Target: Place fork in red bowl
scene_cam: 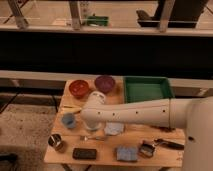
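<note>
The gripper (93, 128) is hanging low over the table's (106, 148) left half, just above the fork (90, 137) lying there; its opening cannot be told. The red bowl (79, 88) is sitting at the far left.

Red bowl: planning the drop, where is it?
Camera view: red bowl sits far left on the table, beside the purple bowl; the hand is nearer the camera.

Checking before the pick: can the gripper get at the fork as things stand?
Probably yes. The gripper hangs at the end of the arm over the table, and the fork lies flat close by, uncovered. The blue cup and pale cloth sit beside it, not on it.
</note>
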